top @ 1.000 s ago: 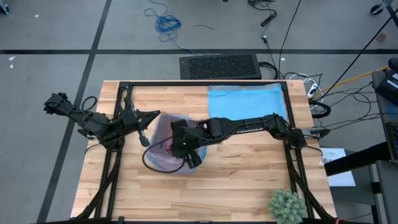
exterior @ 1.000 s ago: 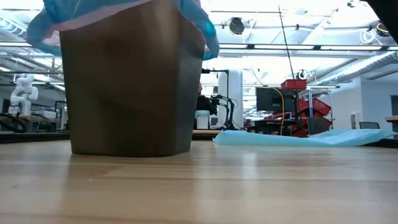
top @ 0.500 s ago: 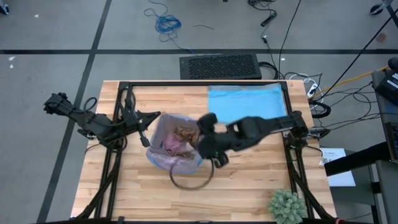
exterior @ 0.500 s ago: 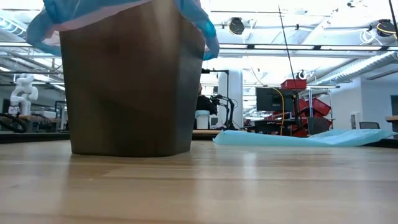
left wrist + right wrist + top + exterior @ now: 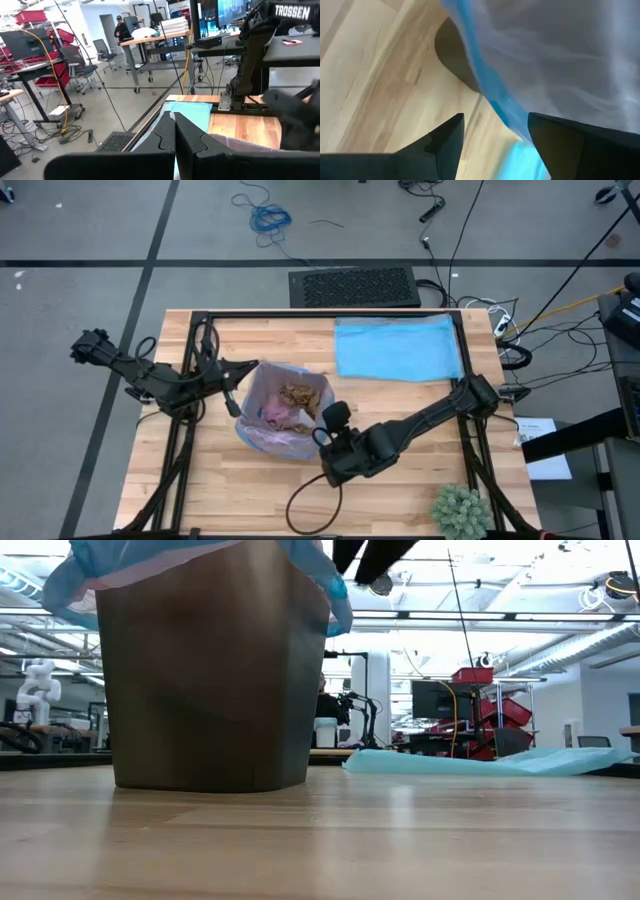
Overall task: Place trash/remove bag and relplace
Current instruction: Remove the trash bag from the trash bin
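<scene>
Trash [image 5: 293, 396] is being held in the lavender bag [image 5: 262, 428], unremoved, in the bin on the counter [image 5: 400, 405]. Right gripper [image 5: 492, 131] fingers parted, empty; left gripper [image 5: 175, 131] seemingly closed, empty.

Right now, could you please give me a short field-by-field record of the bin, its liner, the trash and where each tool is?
bin: brown bin, upright on the table
bag: lavender-pink liner lining the bin, folded over its rim
trash: brown paper wads inside the liner
spare bag: light blue bag, flat on the table's far side
left tool: shut, at the bin's left edge
right tool: open, empty, beside the bin's near right
</scene>
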`<state>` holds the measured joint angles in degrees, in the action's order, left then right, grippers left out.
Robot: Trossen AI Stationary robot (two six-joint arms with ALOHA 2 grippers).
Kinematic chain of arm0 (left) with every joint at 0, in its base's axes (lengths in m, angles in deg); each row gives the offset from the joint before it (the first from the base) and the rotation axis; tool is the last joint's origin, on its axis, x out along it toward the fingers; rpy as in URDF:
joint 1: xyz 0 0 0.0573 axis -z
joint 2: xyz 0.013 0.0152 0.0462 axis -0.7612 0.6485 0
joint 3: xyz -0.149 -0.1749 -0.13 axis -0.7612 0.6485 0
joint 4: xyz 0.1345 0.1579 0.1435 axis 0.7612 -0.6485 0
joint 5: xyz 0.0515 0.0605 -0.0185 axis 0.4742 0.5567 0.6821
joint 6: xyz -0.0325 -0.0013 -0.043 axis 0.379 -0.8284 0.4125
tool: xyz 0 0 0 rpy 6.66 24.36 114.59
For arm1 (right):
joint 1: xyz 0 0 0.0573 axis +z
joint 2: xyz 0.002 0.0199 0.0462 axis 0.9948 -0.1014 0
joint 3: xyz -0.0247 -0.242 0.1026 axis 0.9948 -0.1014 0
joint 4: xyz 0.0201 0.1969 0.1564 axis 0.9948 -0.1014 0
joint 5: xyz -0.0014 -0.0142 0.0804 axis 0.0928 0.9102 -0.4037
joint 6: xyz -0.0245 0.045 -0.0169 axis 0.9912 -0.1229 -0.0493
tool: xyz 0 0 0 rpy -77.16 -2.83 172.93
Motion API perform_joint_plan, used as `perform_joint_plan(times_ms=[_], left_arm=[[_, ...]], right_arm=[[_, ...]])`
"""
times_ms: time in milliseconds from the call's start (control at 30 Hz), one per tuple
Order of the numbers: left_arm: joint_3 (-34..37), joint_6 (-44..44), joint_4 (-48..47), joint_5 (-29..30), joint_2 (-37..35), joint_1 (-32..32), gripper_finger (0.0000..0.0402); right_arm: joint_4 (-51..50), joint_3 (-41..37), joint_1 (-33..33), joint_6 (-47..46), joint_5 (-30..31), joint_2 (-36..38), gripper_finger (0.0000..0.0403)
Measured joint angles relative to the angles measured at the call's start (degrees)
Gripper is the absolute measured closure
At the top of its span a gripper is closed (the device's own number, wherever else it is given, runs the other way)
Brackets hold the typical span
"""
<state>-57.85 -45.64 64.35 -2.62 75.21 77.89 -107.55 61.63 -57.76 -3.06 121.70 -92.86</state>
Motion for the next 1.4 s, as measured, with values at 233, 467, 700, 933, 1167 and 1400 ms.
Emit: perform_joint_plan(times_ms=[233, 467, 700, 933, 1167, 1400], left_arm=[[0.0, 0.0, 0.0, 0.0, 0.0, 0.0, 0.0401], [0.0, 0.0, 0.0, 0.0, 0.0, 0.0, 0.0401], [0.0, 0.0, 0.0, 0.0, 0.0, 0.0, 0.0401], [0.0, 0.0, 0.0, 0.0, 0.0, 0.0, 0.0401], [0.0, 0.0, -0.8, 0.8, 0.0, 2.1, 0.0401], [-7.6, 19.6, -27.3, 7.6, 1.8, 5.9, 0.0401]], right_arm=[[9.2, -6.5, -0.1, 3.2, 9.1, 0.0, 0.0232], [10.1, -7.0, 0.3, 6.1, 11.2, 0.0, 0.0391], [3.5, -3.1, 3.0, 5.8, 13.8, 0.0, 0.0402], [-3.3, 8.3, 4.7, 6.6, 16.4, 0.3, 0.0403], [-4.8, 17.0, 1.8, 15.6, 16.1, 0.3, 0.0403], [-6.4, 19.6, -1.2, 19.7, 15.4, 0.3, 0.0403]])
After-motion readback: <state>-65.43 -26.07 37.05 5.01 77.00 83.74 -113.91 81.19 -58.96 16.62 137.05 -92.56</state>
